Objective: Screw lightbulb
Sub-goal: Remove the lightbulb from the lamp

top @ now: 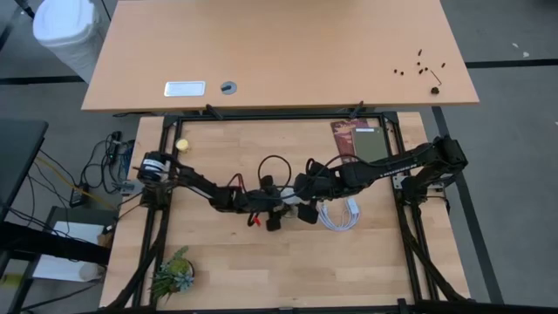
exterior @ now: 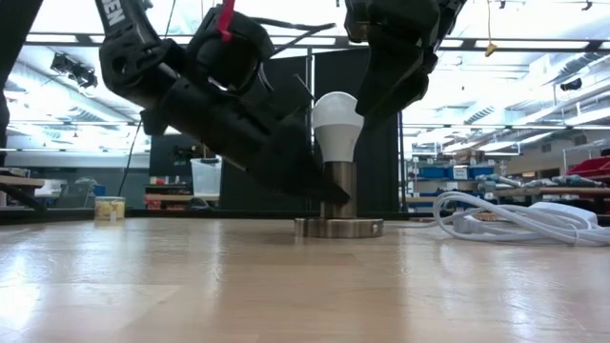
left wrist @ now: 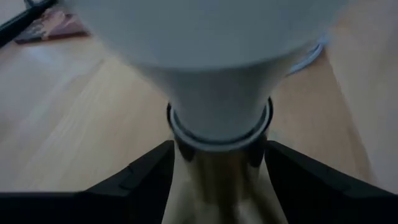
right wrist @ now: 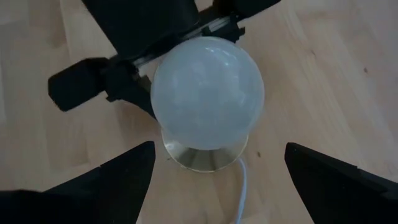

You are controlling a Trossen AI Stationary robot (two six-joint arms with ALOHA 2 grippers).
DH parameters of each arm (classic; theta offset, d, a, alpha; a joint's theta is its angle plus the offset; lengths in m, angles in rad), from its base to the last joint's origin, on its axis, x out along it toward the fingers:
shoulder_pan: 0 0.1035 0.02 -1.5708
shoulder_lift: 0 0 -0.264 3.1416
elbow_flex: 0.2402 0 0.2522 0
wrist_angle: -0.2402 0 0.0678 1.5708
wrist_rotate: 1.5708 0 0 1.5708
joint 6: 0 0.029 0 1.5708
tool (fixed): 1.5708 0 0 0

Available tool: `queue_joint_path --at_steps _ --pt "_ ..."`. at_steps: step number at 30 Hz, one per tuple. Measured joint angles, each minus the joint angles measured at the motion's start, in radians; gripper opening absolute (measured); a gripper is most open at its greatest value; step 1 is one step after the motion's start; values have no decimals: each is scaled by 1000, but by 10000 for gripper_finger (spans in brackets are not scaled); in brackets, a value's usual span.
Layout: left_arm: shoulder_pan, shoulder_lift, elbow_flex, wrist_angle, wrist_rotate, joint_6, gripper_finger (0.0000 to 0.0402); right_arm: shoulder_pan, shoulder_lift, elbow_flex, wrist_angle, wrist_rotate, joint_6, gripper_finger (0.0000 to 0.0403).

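Observation:
The white lightbulb (exterior: 336,112) stands upright in the metal socket's stem (exterior: 337,191), which rises from a round disc (exterior: 338,228) on the wooden table. The bulb also shows in the left wrist view (left wrist: 211,68) and the right wrist view (right wrist: 208,93). My left gripper (left wrist: 217,186) is part open around the socket stem just under the bulb. My right gripper (right wrist: 224,180) hangs open above the bulb, pointing down. Its fingers stand wide on either side of the dome and do not touch it. My left gripper has the socket's metal stem (left wrist: 214,177) between its two open fingers (left wrist: 146,177), right below the bulb's base. The fingers slant down from the table's left and lie across the upright stem. The socket stands upright with its disc on the table.
A coiled white cable (exterior: 505,214) lies on the table to the right of the socket and also shows in the high view (top: 340,214). A small jar with yellow contents (top: 182,145) sits far left. A small plant (top: 173,275) stands near left. A dark flat device (top: 366,141) lies far right.

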Motion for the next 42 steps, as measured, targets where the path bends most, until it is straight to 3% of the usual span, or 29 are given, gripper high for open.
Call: queue_joint_path --at_steps 10,23,29,35,42 --pt "-18 -60 -2 -115 0 -3 253 -1 0 1 -6 0 19 367" --pt "-28 -192 -1 -341 -23 -43 253 6 2 145 -222 21 6 347" --pt "-38 -235 0 -533 -23 -83 253 31 2 154 -252 13 54 347" --pt "-61 -303 0 -634 -47 -101 253 60 48 167 -269 -36 93 347" --pt "-121 -423 -1 -666 -128 -76 253 57 134 288 -438 -49 67 347"
